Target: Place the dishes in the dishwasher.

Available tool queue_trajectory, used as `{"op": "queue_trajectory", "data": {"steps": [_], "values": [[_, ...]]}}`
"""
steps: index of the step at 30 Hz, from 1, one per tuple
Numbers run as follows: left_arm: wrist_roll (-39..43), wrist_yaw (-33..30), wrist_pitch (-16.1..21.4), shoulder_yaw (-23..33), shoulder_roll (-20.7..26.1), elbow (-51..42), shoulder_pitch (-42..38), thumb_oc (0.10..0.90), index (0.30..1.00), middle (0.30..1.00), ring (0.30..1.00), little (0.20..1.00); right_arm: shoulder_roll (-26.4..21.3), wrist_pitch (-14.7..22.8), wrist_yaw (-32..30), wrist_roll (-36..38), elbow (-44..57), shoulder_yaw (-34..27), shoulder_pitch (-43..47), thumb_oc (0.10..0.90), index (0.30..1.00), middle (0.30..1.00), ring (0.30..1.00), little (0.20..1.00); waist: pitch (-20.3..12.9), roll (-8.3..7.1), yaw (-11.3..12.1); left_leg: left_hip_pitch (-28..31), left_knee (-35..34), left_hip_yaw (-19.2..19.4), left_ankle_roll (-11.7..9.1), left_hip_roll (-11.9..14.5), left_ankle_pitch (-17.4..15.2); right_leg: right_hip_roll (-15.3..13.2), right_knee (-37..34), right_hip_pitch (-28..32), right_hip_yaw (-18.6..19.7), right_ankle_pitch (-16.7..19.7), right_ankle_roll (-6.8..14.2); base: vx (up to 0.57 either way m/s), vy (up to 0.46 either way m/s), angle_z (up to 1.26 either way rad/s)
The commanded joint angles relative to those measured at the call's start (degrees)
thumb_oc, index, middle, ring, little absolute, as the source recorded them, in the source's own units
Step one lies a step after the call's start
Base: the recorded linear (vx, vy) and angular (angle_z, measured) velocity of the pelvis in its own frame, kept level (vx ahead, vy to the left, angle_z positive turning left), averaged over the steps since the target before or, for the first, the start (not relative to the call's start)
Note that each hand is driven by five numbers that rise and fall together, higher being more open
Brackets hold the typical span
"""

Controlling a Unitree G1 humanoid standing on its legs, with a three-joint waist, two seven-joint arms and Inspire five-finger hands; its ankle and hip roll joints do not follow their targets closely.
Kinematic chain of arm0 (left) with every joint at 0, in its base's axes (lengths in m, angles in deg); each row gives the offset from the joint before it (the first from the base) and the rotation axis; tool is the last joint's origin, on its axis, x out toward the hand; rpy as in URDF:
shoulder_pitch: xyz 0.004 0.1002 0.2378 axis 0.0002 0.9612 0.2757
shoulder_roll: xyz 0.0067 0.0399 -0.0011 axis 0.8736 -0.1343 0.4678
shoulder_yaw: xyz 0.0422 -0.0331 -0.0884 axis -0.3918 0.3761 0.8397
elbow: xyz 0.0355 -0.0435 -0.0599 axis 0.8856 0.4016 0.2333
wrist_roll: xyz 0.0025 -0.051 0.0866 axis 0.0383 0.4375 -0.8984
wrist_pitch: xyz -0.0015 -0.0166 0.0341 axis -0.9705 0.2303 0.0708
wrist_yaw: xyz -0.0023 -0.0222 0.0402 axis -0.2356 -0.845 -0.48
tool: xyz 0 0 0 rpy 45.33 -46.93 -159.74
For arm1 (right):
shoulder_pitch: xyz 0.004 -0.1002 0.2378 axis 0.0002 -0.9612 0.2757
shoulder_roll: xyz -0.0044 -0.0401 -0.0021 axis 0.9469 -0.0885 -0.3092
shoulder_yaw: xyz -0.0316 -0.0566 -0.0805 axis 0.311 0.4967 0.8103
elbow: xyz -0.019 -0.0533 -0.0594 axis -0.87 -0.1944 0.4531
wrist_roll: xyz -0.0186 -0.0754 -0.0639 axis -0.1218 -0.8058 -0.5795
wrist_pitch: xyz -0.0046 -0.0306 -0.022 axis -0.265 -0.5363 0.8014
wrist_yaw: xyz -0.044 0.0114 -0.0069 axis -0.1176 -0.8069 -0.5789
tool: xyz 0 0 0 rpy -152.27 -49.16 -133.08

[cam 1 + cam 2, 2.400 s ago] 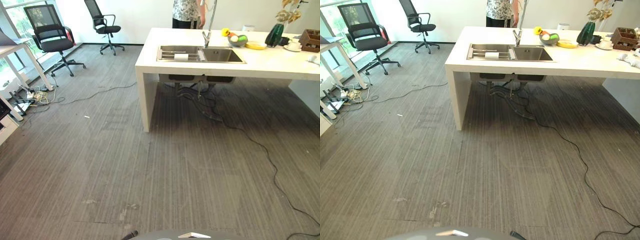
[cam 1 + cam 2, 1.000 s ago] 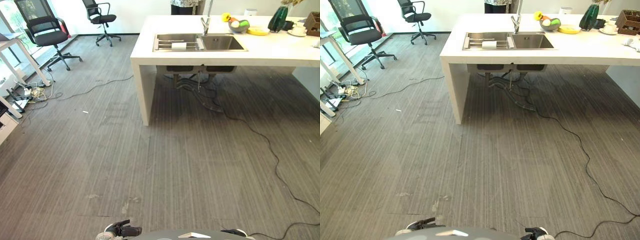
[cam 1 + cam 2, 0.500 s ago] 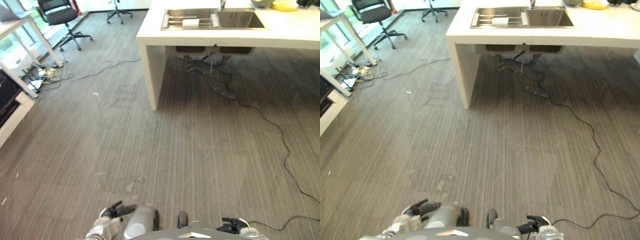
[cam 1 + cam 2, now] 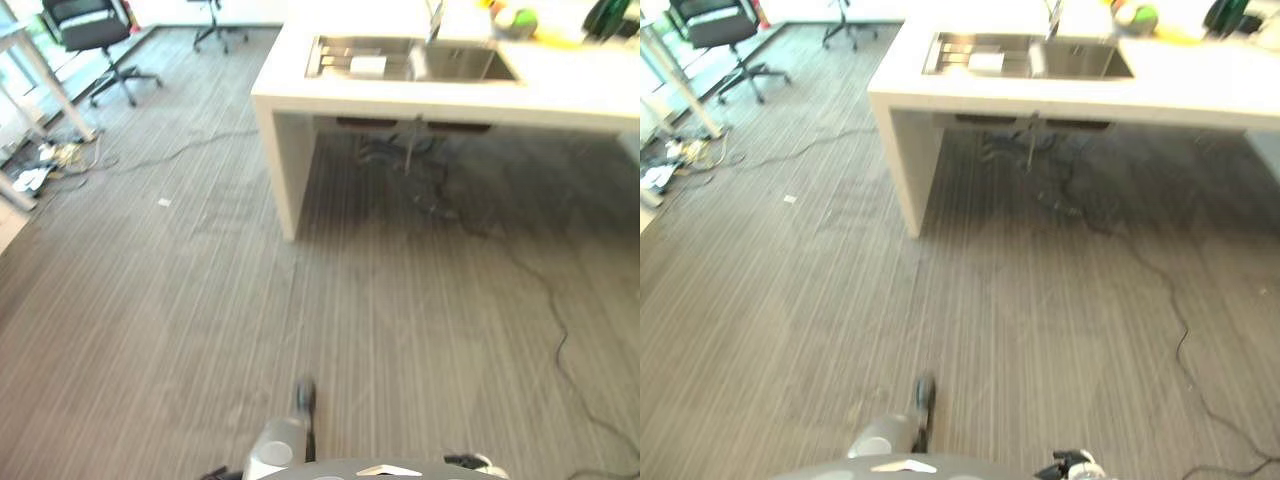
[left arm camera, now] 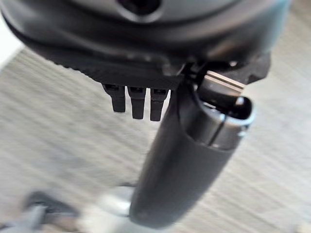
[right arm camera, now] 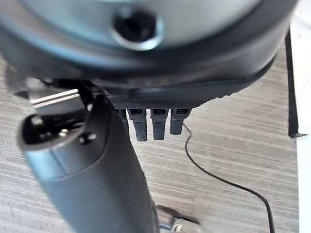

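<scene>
Head views look down on grey striped carpet floor (image 4: pixel 200 300). White slab-sided table (image 4: pixel 420 95) stands well ahead, at upper centre-right. Stainless double sink (image 4: pixel 410 60) is set into its top, chrome tap (image 4: pixel 434 18) behind it. In the sink's left basin: a white roll-like item (image 4: pixel 368 66) on the rack bars, too small to identify exactly. No dishwasher identifiable in these views.

Further right on the table: round bowl of green and yellow fruit (image 4: pixel 512 20), yellow plate-like item (image 4: pixel 1180 34) just beside it, dark green glass vase (image 4: pixel 606 18) at the edge of frame.

Black mesh office chair on castors (image 4: pixel 90 30) at upper left; second black office chair (image 4: pixel 210 15) behind it by the wall. Tangle of cables and a power strip (image 4: pixel 40 165) on the floor at left. Black cables hang under the sink.

Left hand (image 5: pixel 138 99): its wrist view shows short dark fingers in a row hanging straight, thumb (image 5: pixel 189 160) extended alongside, nothing between them. Relaxed, empty, over carpet.

Right hand (image 6: pixel 153 124): same picture in its wrist view, fingers straight down, thumb (image 6: pixel 87 170) out, holding nothing. Carpet and a white table edge (image 6: pixel 301 97) beyond it.
</scene>
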Motion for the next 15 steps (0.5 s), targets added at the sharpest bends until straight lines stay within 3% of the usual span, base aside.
{"op": "queue_trajectory", "data": {"steps": [1,3,4,5,7,8,9,10,11,14,15], "values": [[1.3,-4.5,13.0,-1.6,3.0,-14.7,-12.7,0.8,0.9,0.9,0.9,0.9,-2.1,2.6,-2.2,3.8,5.7,-2.3,3.1,0.8,0.9,0.9,0.9,0.9,-0.3,-1.79,-2.1,-5.2,0.5,0.4,-2.8,-0.8,-2.0,-4.2,15.7,-2.2,0.3,22.9,9.1,0.34,0.144,0.19],[-0.1,-5.6,15.4,-2.4,4.8,-22.8,-16.4,0.8,0.9,0.9,0.9,0.9,-3.0,3.6,-2.1,5.5,7.4,-3.2,4.1,0.8,0.9,0.9,0.9,0.9,1.1,-0.19,-4.4,-1.2,0.5,-0.7,-2.3,0.2,-4.1,-4.2,24.5,-7.6,-1.5,24.3,9.8,0.38,0.162,0.4],[-1.8,-6.4,16.2,-3.1,5.1,-26.7,-18.0,0.8,0.9,0.9,0.9,0.9,-3.2,3.7,-2.2,5.9,7.9,-3.5,4.3,0.8,0.9,0.9,0.9,0.9,1.8,0.77,-5.4,0.3,0.5,-1.4,-2.1,0.7,-5.0,-3.4,27.5,-11.1,-1.8,23.2,9.5,0.26,0.11,0.71],[-1.9,-6.4,16.2,-3.1,5.1,-26.8,-18.0,0.8,0.9,0.9,0.9,0.9,-3.3,3.7,-2.2,5.9,7.9,-3.5,4.3,0.8,0.9,0.9,0.9,0.9,1.6,0.96,-5.3,0.1,0.5,-1.4,-2.1,0.9,-4.9,-3.2,27.4,-11.3,-1.7,23.4,9.5,0.26,0.095,0.54],[-9.0,-9.9,16.6,-4.8,8.6,-37.7,-22.2,0.8,0.9,0.9,0.9,0.9,-3.7,4.6,-2.2,6.3,9.1,-3.0,4.9,0.8,0.9,0.9,0.9,0.9,2.9,1.52,-7.1,2.5,0.5,-2.7,-2.4,1.0,-6.3,-4.6,24.7,-15.8,-3.0,19.2,7.7,0.4,0.056,0.21],[-17.7,-12.9,15.3,-5.2,12.4,-46.3,-25.6,0.8,0.9,0.9,0.9,0.9,-2.9,4.7,-2.1,5.1,10.7,-1.3,3.3,0.8,0.9,0.9,0.9,0.9,3.4,1.64,-8.9,4.7,0.5,-3.3,-3.1,1.0,-7.7,-6.2,14.0,-17.9,-4.8,14.1,5.6,0.58,-0.034,0.1],[-21.7,-13.1,14.7,-5.5,14.7,-48.8,-27.1,0.8,0.9,0.9,0.9,0.9,-3.1,5.1,-1.7,6.2,10.7,-1.9,3.0,0.8,0.9,0.9,0.9,0.9,3.3,1.44,-9.5,6.1,0.5,-3.7,-3.6,0.8,-8.8,-7.8,6.9,-18.0,-5.4,12.4,4.9,0.46,-0.054,0.21],[-21.8,-13.1,14.6,-5.5,14.7,-48.9,-27.1,0.8,0.9,0.9,0.9,0.9,-3.1,5.1,-1.7,6.2,10.7,-1.9,3.1,0.8,0.9,0.9,0.9,0.9,3.3,1.55,-9.6,6.1,0.5,-3.8,-3.7,0.9,-8.7,-7.6,6.4,-17.8,-5.6,12.8,4.8,0.29,-0.079,0.22],[-23.3,-12.8,14.3,-5.8,15.4,-49.8,-27.5,0.8,0.9,0.9,0.9,0.9,-3.5,5.0,-1.2,6.7,10.5,-2.1,3.1,0.8,0.9,0.9,0.9,0.9,2.9,1.34,-10.0,6.9,0.5,-4.1,-4.1,0.9,-9.6,-8.2,0.5,-17.7,-4.8,12.8,4.6,0.26,-0.098,0.1],[-27.2,-12.2,13.6,-8.3,16.8,-54.3,-32.1,0.8,0.9,0.9,0.9,0.9,-4.0,4.0,-0.5,6.6,10.2,-1.9,2.4,0.8,0.9,0.9,0.9,0.9,1.8,0.75,-11.9,9.5,0.5,-6.0,-5.2,1.1,-12.7,-9.9,-15.4,-18.9,2.2,16.2,5.6,0.42,-0.176,0.12],[-29.0,-11.7,13.1,-8.9,16.9,-54.9,-32.4,0.8,0.9,0.9,0.9,0.9,-3.6,3.6,-0.1,6.1,10.0,-1.8,1.7,0.8,0.9,0.9,0.9,0.9,1.7,0.67,-12.3,10.4,0.5,-6.4,-5.6,1.5,-13.4,-10.7,-16.8,-19.9,2.9,17.7,6.3,0.38,-0.181,0.82]]}}
